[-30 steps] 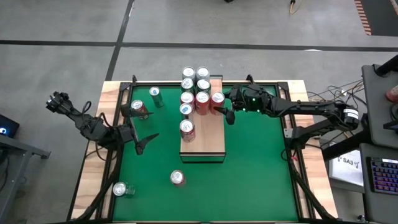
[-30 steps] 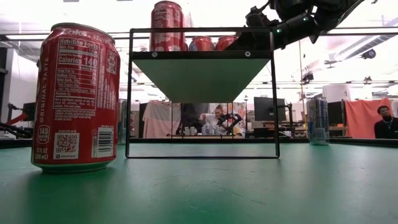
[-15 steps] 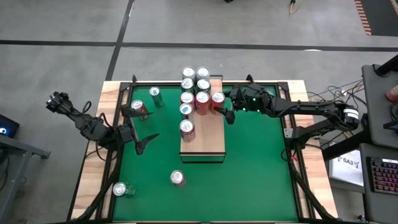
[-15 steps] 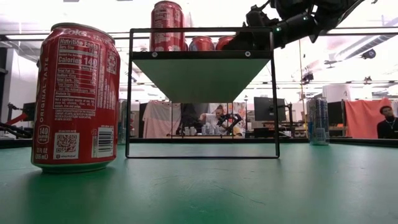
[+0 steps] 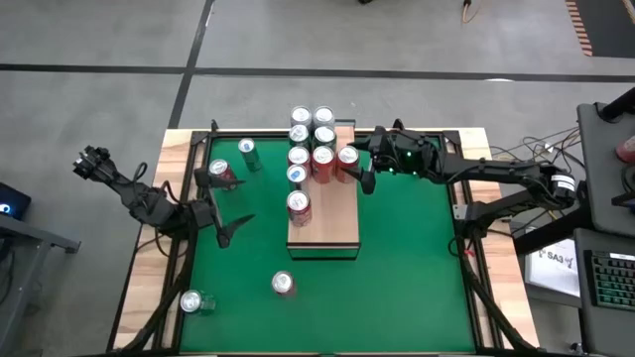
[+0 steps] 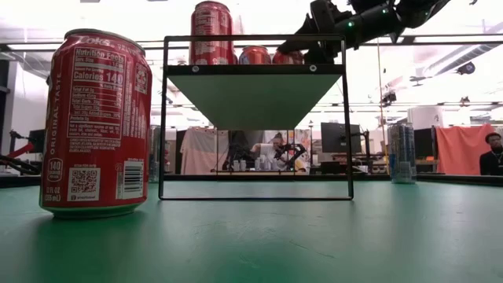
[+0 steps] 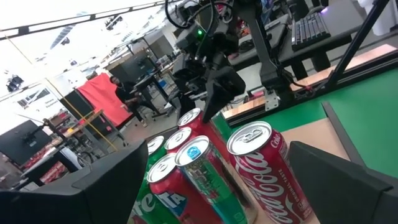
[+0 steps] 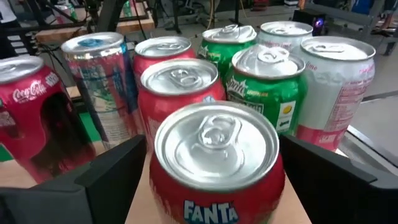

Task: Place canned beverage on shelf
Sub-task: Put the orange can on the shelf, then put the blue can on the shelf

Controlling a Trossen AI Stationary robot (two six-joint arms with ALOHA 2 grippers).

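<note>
Shelf (image 5: 327, 223): mid-table, cans crowded at its twelve o'clock end.
Fanta can (image 5: 346, 159): on the shelf's three o'clock edge, upright.
Right gripper (image 5: 361, 165): fingers spread, just beside the Fanta can at its three o'clock, released.
Left gripper (image 5: 226, 213): spread wide, empty, off at the shelf's nine o'clock.

The high view looks straight down, the low one level across the table; both share the shelf (image 5: 323, 203).
</note>
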